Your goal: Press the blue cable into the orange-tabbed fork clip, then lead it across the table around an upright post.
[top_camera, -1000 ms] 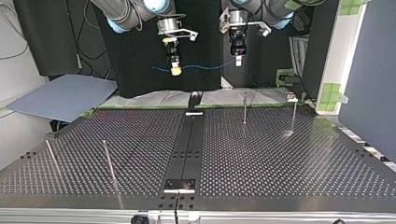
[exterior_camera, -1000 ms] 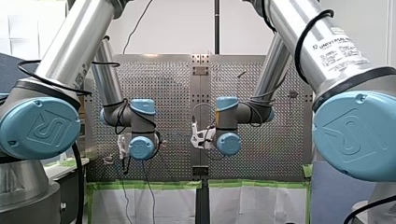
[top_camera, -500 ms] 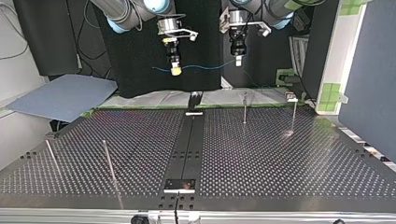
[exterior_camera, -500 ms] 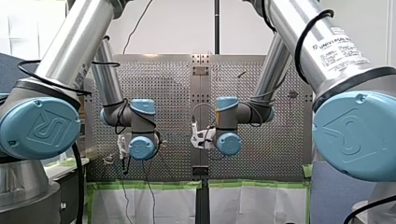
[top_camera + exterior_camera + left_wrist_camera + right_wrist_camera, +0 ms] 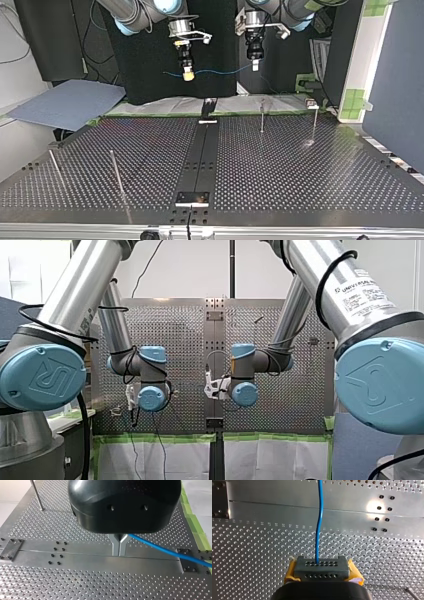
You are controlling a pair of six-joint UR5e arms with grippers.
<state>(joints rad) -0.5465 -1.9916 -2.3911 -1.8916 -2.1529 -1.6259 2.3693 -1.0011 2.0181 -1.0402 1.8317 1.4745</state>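
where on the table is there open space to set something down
Widest bare patch: the near right of the table in the top view, between the centre strip, the far posts and the edges. Also between the strip and the left posts. Crowded: above the far edge, where my left end effector and my right end effector hold the cable.

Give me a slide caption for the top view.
My right gripper and my left gripper hold the blue cable aloft above the perforated table.
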